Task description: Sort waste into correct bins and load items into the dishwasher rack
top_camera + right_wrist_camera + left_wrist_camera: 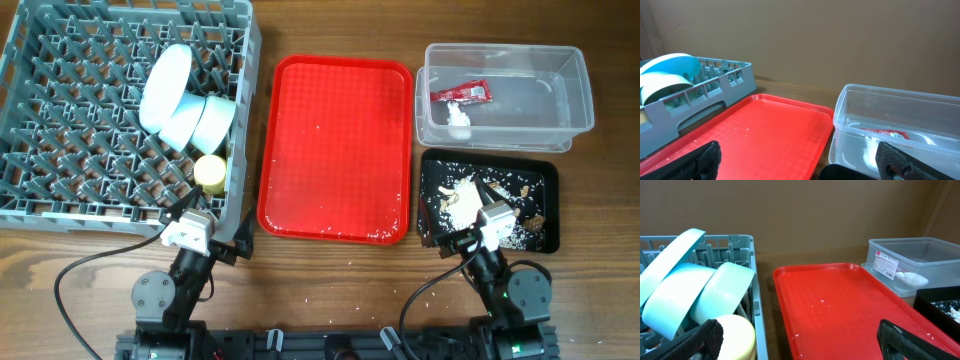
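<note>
The grey dishwasher rack at the left holds a white plate, two pale bowls on edge and a yellow cup. The clear tub holds the red sauce packet and the white scrap. The black tray holds beige crumbs. My left gripper is open and empty at the rack's near right corner, beside the cup. My right gripper is open and empty over the black tray's near edge. The fork and spoon are out of view.
A large red tray lies between the rack and the bins, with a few tiny white specks on it. Small crumbs dot the wooden table in front of it. The arm bases and cables sit at the near edge.
</note>
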Controlling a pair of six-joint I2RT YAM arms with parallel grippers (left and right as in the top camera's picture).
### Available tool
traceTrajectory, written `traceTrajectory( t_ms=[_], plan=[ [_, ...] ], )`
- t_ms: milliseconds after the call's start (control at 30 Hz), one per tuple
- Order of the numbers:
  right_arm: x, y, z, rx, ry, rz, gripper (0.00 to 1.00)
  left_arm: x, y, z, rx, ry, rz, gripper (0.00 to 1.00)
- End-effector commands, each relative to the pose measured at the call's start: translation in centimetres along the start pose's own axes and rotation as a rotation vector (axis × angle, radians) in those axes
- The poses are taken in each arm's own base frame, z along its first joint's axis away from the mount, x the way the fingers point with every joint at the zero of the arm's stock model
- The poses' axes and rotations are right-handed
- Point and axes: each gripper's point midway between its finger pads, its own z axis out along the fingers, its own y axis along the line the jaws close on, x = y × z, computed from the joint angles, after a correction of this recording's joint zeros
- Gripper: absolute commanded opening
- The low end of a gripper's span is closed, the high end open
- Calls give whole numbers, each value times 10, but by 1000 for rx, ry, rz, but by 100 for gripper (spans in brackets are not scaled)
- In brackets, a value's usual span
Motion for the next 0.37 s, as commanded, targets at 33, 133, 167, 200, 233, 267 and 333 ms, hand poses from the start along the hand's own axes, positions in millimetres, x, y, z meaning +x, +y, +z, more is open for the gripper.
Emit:
traceTrajectory(
  t_ms=[33,133,167,200,233,267,333],
  plan=[
    [-2,2,0,-10,-9,-12,100,1,4,0,-18,-4,16,100],
    [-2,2,0,-10,-9,-12,100,1,4,0,-18,-4,16,100],
    [-2,2,0,-10,-9,-12,100,1,4,0,-18,-4,16,100],
    [-2,2,0,-10,-9,-12,100,1,4,0,-18,-4,16,100],
    [-2,2,0,-10,-9,-12,100,1,4,0,-18,-4,16,100],
    [-2,2,0,-10,-9,-12,100,1,4,0,-18,-4,16,100],
    [-2,2,0,-10,-9,-12,100,1,4,0,-18,-4,16,100]
  ],
)
